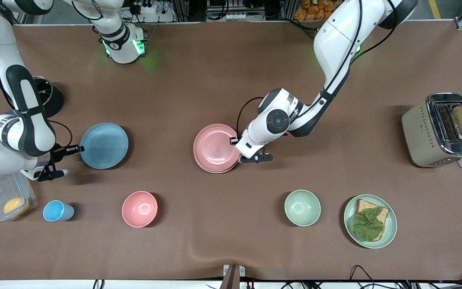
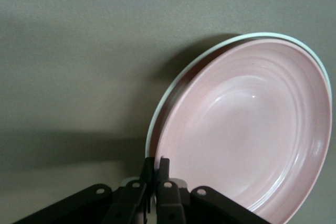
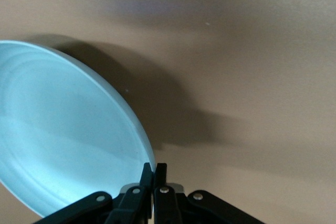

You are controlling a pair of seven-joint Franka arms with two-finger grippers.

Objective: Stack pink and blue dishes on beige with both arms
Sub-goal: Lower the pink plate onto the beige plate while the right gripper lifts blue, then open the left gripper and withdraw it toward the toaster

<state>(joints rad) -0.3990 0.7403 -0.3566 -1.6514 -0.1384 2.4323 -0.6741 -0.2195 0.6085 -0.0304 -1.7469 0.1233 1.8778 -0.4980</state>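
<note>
The pale pink plate (image 1: 216, 147) (image 2: 247, 129) lies on the beige plate (image 1: 215, 171) at mid-table; only the beige plate's pale rim (image 2: 178, 85) shows beneath it. My left gripper (image 1: 234, 141) (image 2: 157, 165) is shut on the pink plate's rim, on the side toward the left arm's end. The light blue plate (image 1: 104, 145) (image 3: 63, 135) is toward the right arm's end, tilted, with a broad shadow under it. My right gripper (image 1: 80, 149) (image 3: 156, 170) is shut on its rim.
Nearer the camera stand a blue cup (image 1: 56, 210), a deep pink bowl (image 1: 139, 208), a green bowl (image 1: 302, 207) and a pale green plate (image 1: 391, 218) with bread. A clear container (image 1: 6, 196) sits under the right arm. A toaster (image 1: 441, 130) stands at the left arm's end.
</note>
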